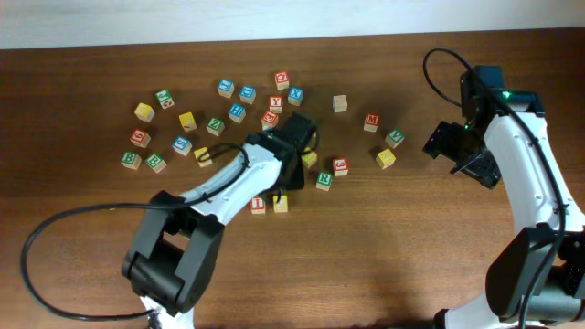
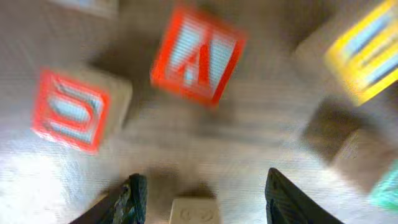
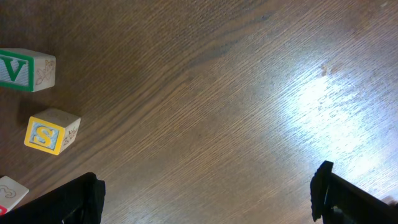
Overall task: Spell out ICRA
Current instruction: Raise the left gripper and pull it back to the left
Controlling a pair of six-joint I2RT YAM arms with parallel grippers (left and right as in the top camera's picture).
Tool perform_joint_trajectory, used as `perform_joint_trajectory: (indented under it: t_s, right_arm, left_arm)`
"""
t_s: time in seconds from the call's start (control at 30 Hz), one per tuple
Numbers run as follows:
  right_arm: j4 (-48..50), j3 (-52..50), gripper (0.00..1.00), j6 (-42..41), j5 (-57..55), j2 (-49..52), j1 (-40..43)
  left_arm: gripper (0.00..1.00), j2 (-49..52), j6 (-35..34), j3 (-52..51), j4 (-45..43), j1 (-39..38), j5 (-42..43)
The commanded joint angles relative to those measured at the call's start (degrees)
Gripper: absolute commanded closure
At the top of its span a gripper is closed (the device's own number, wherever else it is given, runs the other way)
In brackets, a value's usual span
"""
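Both gape: left end effector (image 2: pixel 206 176) amid blocks (image 2: pixel 198 55), right end effector (image 3: pixel 208 174) over table (image 3: pixel 217 93).

- Green V block (image 3: pixel 25 70) is sitting well ahead of the right fingers (image 3: pixel 68 199), off to one side.
- Yellow S block (image 3: pixel 51 132) is lying nearer, just beyond one of them.

Overhead is evenly lit and sharp. The left wrist view is blurred throughout, its blocks (image 2: pixel 198 55) smeared. The right wrist view is crisp, with white glare on the table (image 3: pixel 186 124) at three o'clock.
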State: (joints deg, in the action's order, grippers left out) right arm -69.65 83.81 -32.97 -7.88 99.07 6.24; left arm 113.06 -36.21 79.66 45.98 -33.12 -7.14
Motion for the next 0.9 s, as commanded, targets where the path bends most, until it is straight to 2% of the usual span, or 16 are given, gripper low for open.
perform_joint_trajectory:
  t_s: [0.0,0.17,0.2,0.23,0.4,0.43,0.57,0.67,0.87]
  right_arm:
    - [0.0,0.85,0.02,-0.35,0.13,-0.07,0.26]
    - [0.0,0.85,0.02,-0.35,0.13,-0.07,0.26]
    - [0.0,0.85,0.02,-0.35,0.13,-0.07,0.26]
    - [0.0,0.85,0.01,-0.35,0.13,-0.07,0.26]
    - [0.0,0.85,0.02,-0.35,0.13,-0.07,0.26]
    - [0.0,0.85,0.02,-0.35,0.13,-0.07,0.26]
    - [0.0,0.85,0.02,-0.35,0.13,-0.07,0.26]
    - [0.0,0.85,0.02,-0.35,0.13,-0.07,0.26]
    - [0.0,0.85,0.02,-0.35,0.13,-0.07,0.26]
  left_arm:
    - [0.46,-1.46,1.07,7.5,2.78,1.22,-0.85]
    - [0.45,-11.8,1.75,14.1,10.1,3.56,-1.49]
    - [0.41,-13.7,1.75,14.1,11.72,4.39,-1.53]
    - [0.31,-15.98,1.75,14.1,14.38,6.1,-1.57]
    - [0.27,-17.99,1.7,14.08,23.41,16.39,2.25]
    - [0.01,-17.99,1.68,14.08,23.76,18.97,2.54]
    - [0.01,-17.97,1.77,13.97,24.44,23.39,4.24]
    - [0.01,-17.94,1.77,13.27,25.53,23.61,1.05]
    - [0.01,-17.57,1.75,12.2,26.01,23.61,1.09]
